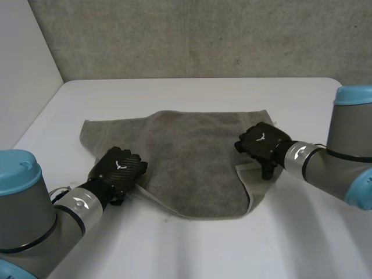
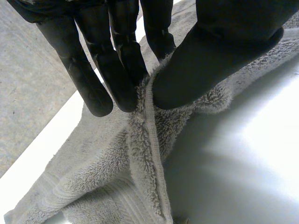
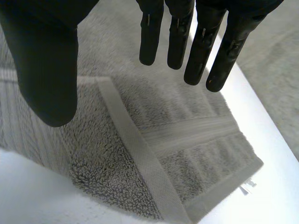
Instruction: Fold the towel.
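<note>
pinching the towel (image 1: 192,168) hem between thumb and fingers, the left hand (image 1: 121,167) covers that edge from above; the right hand (image 1: 261,141) is spread straight over the towel, contact unclear.

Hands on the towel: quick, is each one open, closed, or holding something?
Left hand: shut, pinching the towel by its hemmed edge.
Right hand: open above the towel, holding nothing.
</note>
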Tool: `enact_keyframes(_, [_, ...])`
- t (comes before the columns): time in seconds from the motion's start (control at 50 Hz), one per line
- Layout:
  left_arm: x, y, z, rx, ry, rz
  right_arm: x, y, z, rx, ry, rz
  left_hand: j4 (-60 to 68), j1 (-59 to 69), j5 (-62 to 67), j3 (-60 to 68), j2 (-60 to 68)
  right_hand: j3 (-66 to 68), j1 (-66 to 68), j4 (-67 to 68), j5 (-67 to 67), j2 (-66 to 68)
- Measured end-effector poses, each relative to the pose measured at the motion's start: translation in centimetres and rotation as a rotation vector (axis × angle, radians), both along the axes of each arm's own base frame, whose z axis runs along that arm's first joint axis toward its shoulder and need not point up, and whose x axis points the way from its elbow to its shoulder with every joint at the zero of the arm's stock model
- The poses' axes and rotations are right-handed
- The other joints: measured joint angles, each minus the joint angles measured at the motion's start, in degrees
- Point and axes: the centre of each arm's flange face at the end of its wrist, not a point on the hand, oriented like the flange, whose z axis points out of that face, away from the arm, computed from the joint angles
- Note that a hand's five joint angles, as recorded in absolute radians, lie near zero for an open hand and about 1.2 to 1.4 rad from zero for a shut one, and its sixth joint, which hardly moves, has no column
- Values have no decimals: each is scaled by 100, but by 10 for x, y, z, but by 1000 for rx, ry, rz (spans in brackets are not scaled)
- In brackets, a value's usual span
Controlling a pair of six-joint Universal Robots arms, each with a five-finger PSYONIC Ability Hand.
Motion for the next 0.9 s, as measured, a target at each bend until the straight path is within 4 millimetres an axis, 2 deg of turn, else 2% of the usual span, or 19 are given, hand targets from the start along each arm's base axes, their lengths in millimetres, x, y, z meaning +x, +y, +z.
enact_keyframes(0.16, [0, 0, 0, 2, 0, 1, 13, -1, -24, -33, 89, 92, 0, 0, 0, 0, 0, 95, 59, 70, 87, 87])
enact_keyframes(0.32, [0, 0, -1, 3, 0, 1, 21, 2, -36, -43, 124, 132, 0, 0, 0, 0, 0, 455, 389, 420, 371, 454])
enact_keyframes(0.38, [0, 0, -1, 4, 0, 1, 22, 2, -37, -45, 129, 135, 0, 0, 0, 0, 0, 561, 494, 527, 465, 562])
enact_keyframes(0.44, [1, -1, -1, 4, 0, 3, 23, 1, -38, -55, 138, 139, 0, 0, 0, 0, 0, 1429, 1261, 1405, 1262, 1481])
enact_keyframes(0.54, [2, -2, -1, 4, 1, 7, 23, 1, -36, -61, 138, 138, 0, 0, 0, 0, 0, 1957, 1677, 1953, 1816, 2005])
enact_keyframes(0.9, [3, -3, -1, 4, 0, 11, 15, 5, -40, -28, 153, 120, 0, 0, 0, 0, 0, 2042, 1814, 2027, 2111, 2074])
